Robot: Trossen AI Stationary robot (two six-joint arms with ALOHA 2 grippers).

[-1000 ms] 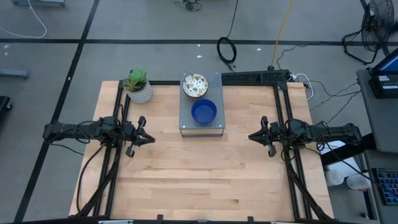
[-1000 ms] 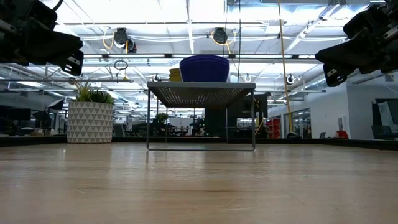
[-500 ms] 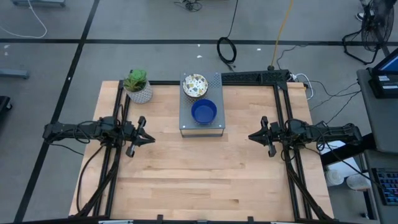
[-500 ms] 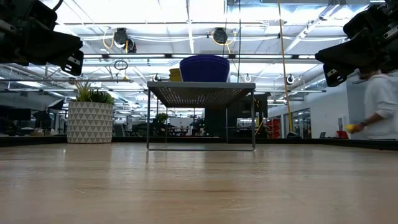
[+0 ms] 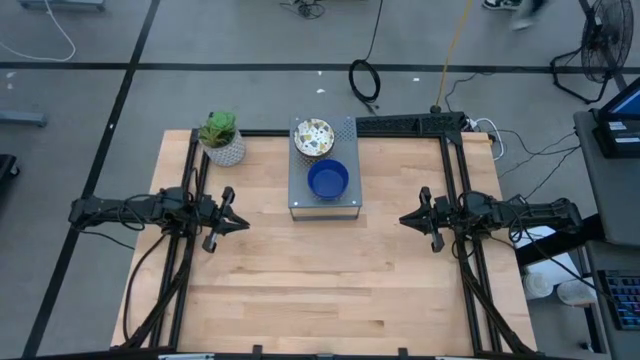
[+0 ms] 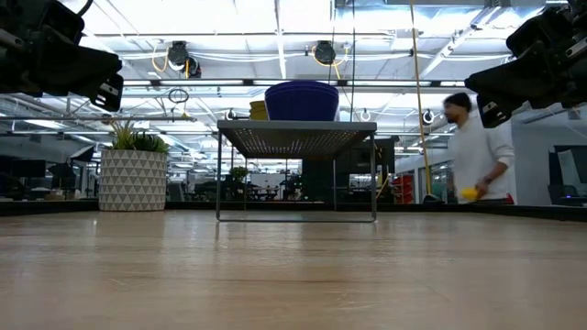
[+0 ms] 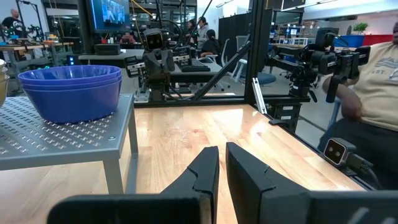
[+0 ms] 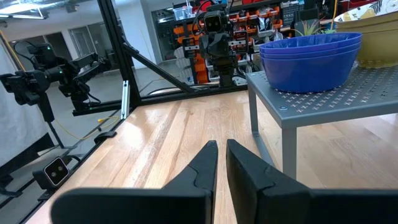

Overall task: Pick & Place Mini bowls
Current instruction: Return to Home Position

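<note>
Sitting on the shelf (image 5: pixel 345 205) at the tabletop's (image 5: pixel 320 290) far edge, the blue bowls (image 5: pixel 327 179) hide most of the speckled bowls (image 5: pixel 313 137) in the low view. The left gripper (image 5: pixel 243 223) near the left edge and the right gripper (image 5: pixel 403 220) near the right edge hang with fingers pressed together, with bare wood between them.

A robotics lab or workshop: exposed ceiling pipes (image 6: pixel 211 82), wall screen (image 7: pixel 115 12), coiled cable (image 5: pixel 365 80) on grey floor (image 5: pixel 80 110).
</note>
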